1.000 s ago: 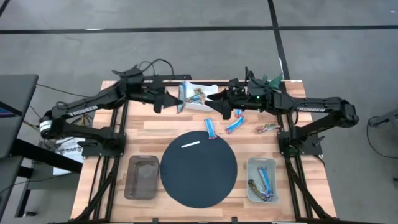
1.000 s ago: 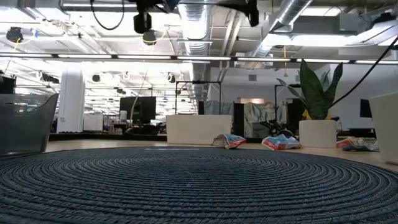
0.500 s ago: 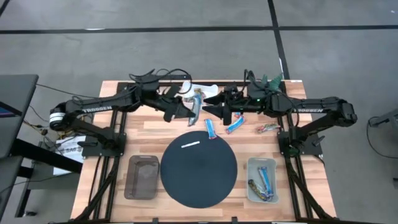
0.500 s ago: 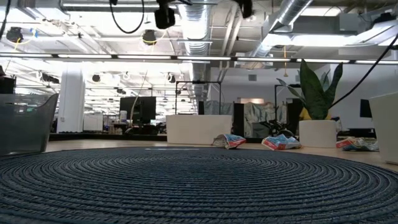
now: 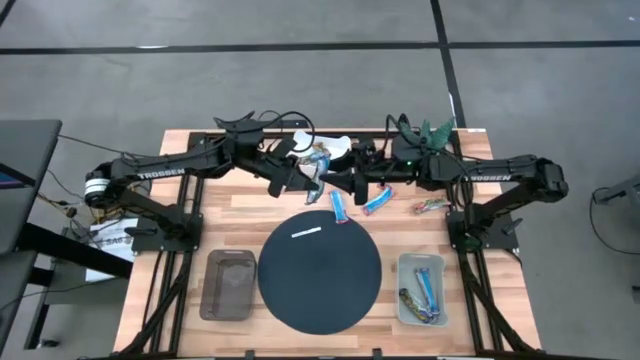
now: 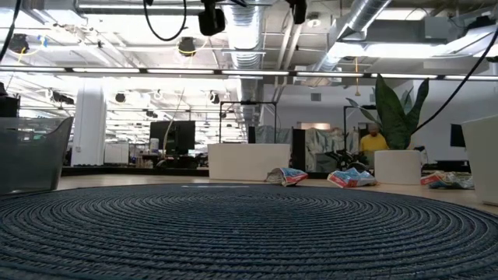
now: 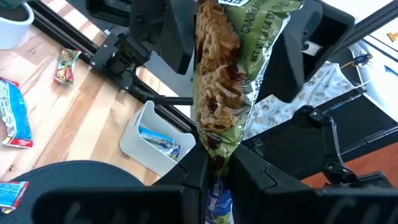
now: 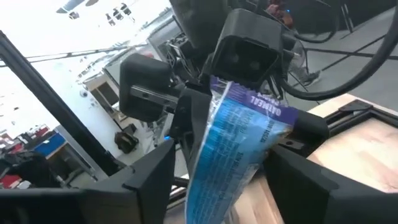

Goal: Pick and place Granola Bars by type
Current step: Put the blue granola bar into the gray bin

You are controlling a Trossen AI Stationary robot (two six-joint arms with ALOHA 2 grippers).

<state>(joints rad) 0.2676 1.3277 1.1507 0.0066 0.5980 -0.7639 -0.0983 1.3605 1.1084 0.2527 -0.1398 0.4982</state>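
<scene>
My left gripper (image 5: 308,172) is above the table's far middle, shut on a Granola Bar packet (image 5: 318,162). The packet (image 7: 227,68) looks green with a granola picture in the left wrist view and blue (image 8: 239,140) in the right wrist view; one packet or two, I cannot tell. My right gripper (image 5: 332,181) faces it, open, its fingers standing on either side of the blue wrapper; I cannot tell if they touch it. Two blue bars (image 5: 340,207) (image 5: 377,200) and a tan-green one (image 5: 430,206) lie flat on the wood. My left gripper pinches the packet partway along (image 7: 216,157) between its two fingers (image 7: 193,180). It comes level from the table's left. The packet is lifted clear of the table and sticks out beyond the fingertips toward my right gripper.
A dark round disc (image 5: 350,290) with a white strip (image 5: 306,232) fills the near middle. A grey bin (image 5: 228,284) stands left of it. A white bin (image 5: 404,262) on its right holds several bars. A white bowl (image 5: 334,146) sits at the far edge. A person (image 6: 373,145) shows far behind.
My left gripper has carried the packet toward the table's right and slightly nearer, and the packet has turned only slightly. My right gripper has moved left and nearer, closing in on the packet.
</scene>
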